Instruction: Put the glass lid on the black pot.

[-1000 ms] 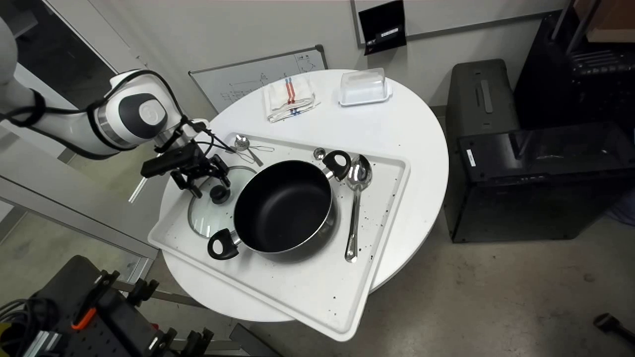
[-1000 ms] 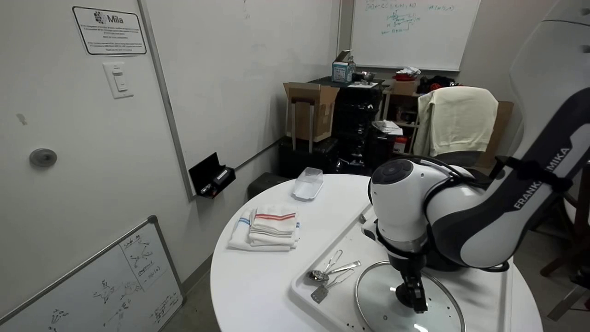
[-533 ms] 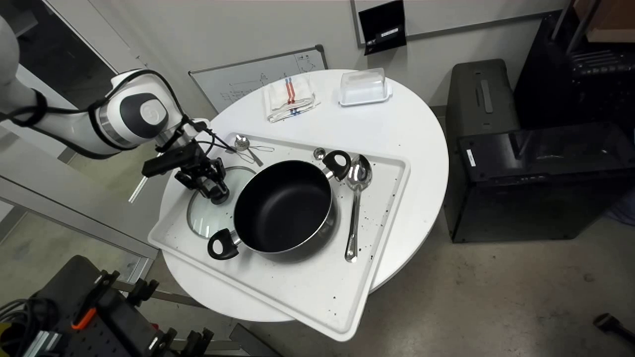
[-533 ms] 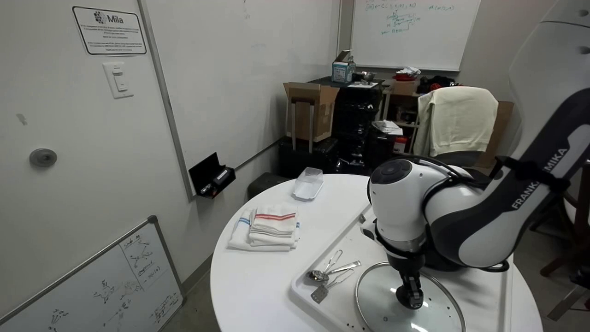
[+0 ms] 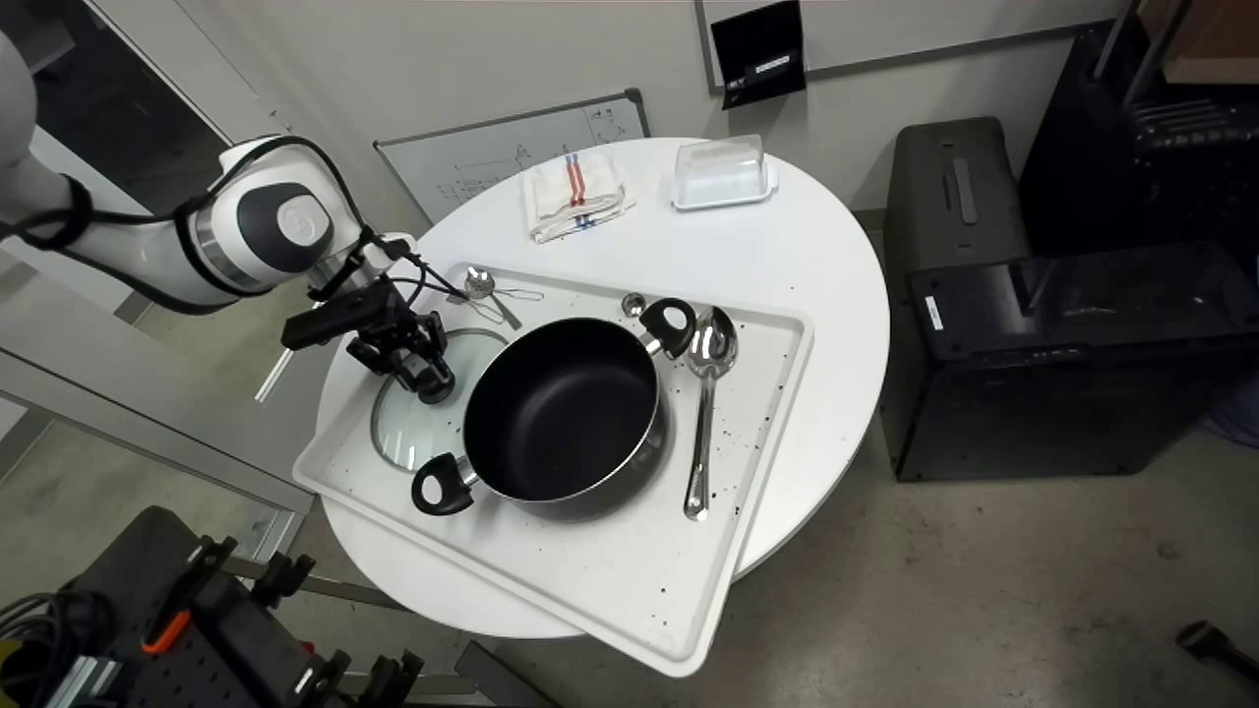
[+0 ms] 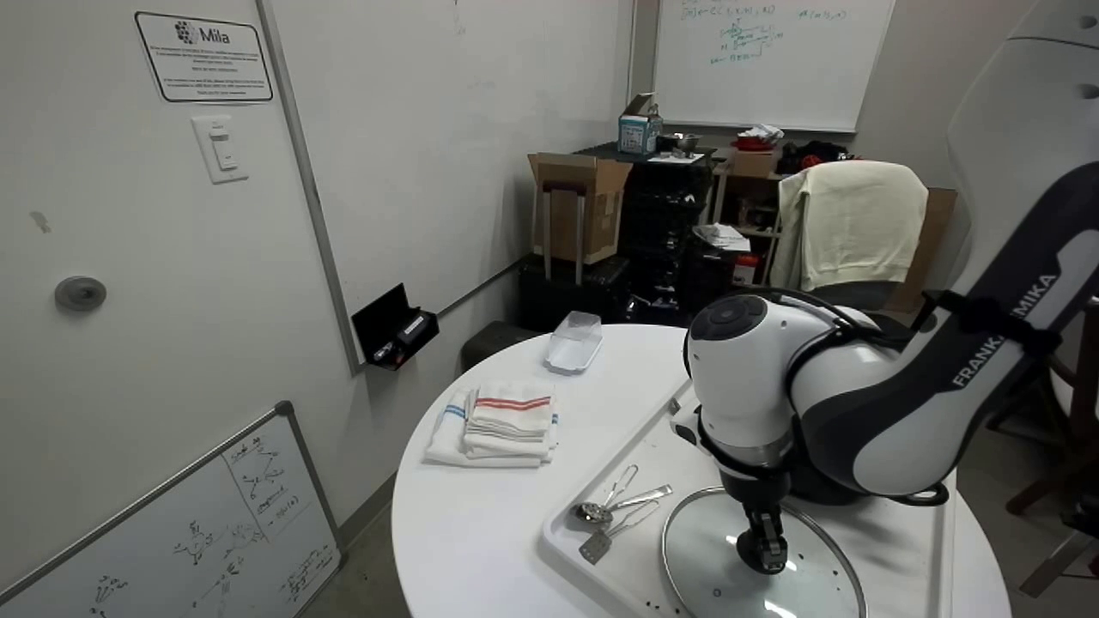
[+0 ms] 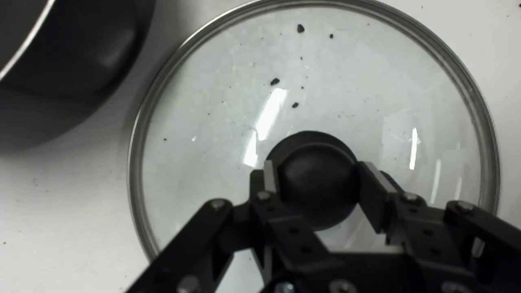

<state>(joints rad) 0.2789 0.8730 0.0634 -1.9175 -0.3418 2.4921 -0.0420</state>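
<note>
The glass lid (image 7: pixel 203 122) lies flat on the white tray, a clear disc with a metal rim and a round black knob (image 7: pixel 315 171). My gripper (image 7: pixel 317 179) is shut on that knob, one pad on either side of it. In an exterior view, the gripper (image 5: pixel 425 374) comes down onto the lid (image 5: pixel 403 433) from the upper left. Right beside the lid stands the black pot (image 5: pixel 561 413), uncovered, its two loop handles pointing out; the wrist view shows part of the pot (image 7: pixel 81 49) at upper left. In an exterior view the arm hides most of the pot, behind the lid (image 6: pixel 708 558).
Around the pot, the tray (image 5: pixel 610 580) carries a large metal spoon (image 5: pixel 703 413), a small round metal piece (image 5: pixel 633 305) and small utensils (image 5: pixel 482 285). Folded towels (image 5: pixel 575 195) and a clear-covered dish (image 5: pixel 723 175) stand farther back on the round table (image 5: pixel 836 265).
The jaws, apart around the knob one second ago, have come together on it by half a second ago. Lid, pot and arm stay practically in place.
</note>
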